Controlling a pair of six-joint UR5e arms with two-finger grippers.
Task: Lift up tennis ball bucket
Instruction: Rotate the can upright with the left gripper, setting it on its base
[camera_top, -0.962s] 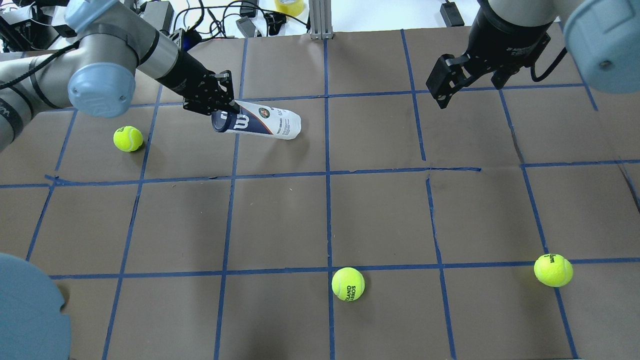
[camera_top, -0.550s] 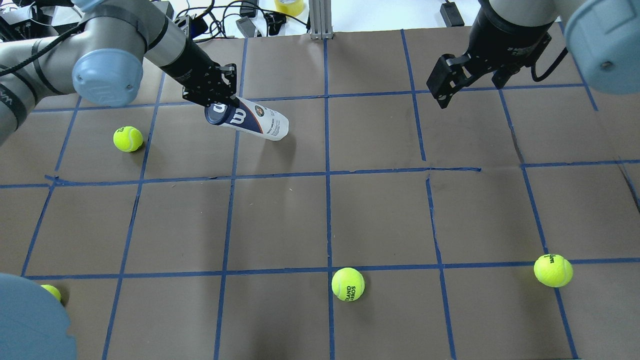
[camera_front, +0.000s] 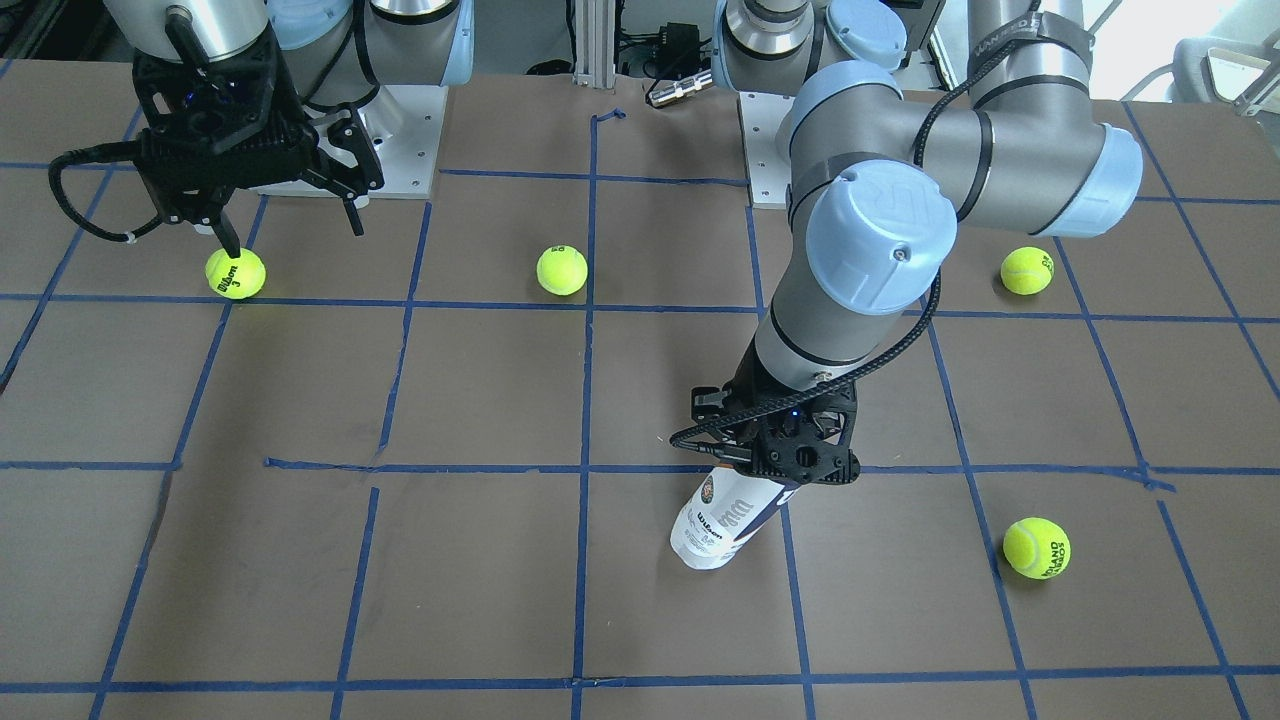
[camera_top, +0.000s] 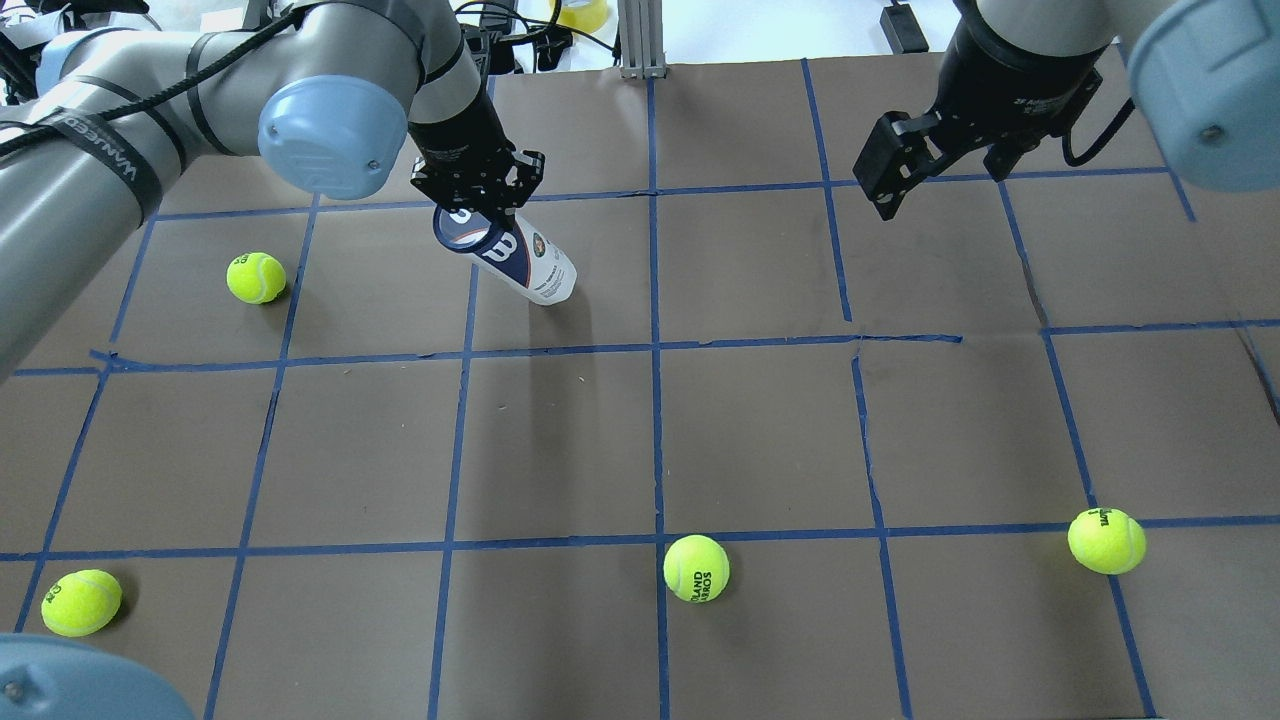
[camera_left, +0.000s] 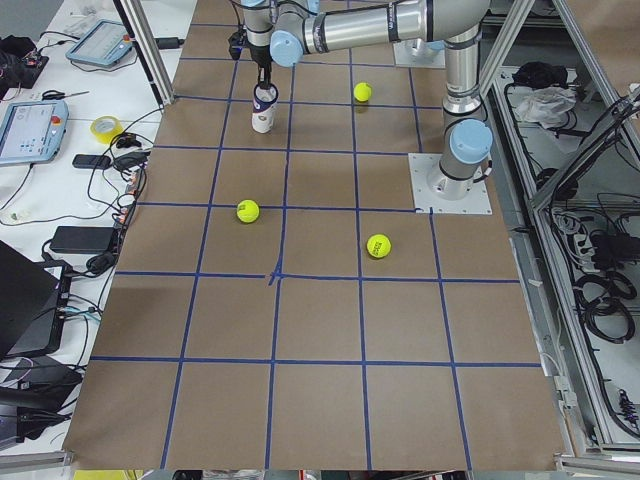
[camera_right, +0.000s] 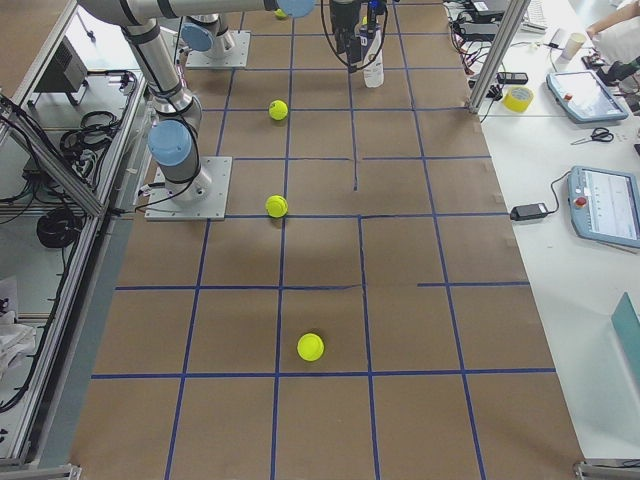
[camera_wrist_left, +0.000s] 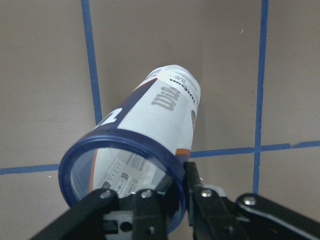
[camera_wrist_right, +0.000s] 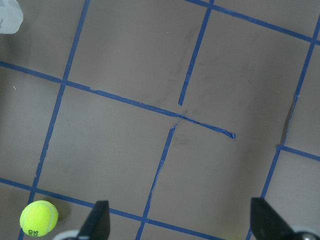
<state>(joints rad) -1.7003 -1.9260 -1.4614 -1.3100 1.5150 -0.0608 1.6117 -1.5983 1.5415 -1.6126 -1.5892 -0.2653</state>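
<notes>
Overhead exterior view, supported by the front-facing and wrist views: the slim clear plastic tennis ball bucket (camera_top: 512, 258), a cylinder with a white and navy label and a dark navy rim, stands tilted on the brown paper-covered counter (camera_top: 760, 430). It sits toward the edge farthest from the robot, on the robot's left half. Its white closed end is low, at or just above the surface; contact cannot be told. Its open rim leans up into the left gripper (camera_top: 480, 205). In the left wrist-mounted view, two black fingers (camera_wrist_left: 150, 210) are clamped on the rim wall, one apparently inside the mouth and one outside. The right gripper (camera_front: 296, 240) hangs over the robot's right half of the counter, spread wide and empty, well apart from the bucket. Four yellow-green felt tennis balls (camera_top: 696, 568) lie scattered, none touching the bucket. Judged step: the grasp is made and the lift itself is in hand. The next move calls for tipping the bucket upright on the counter and letting go. Because the pinch holds only a thin wall at one end, the long body could swing or slip, so a firm grip and a slow, steady tilt upright seem advisable.
</notes>
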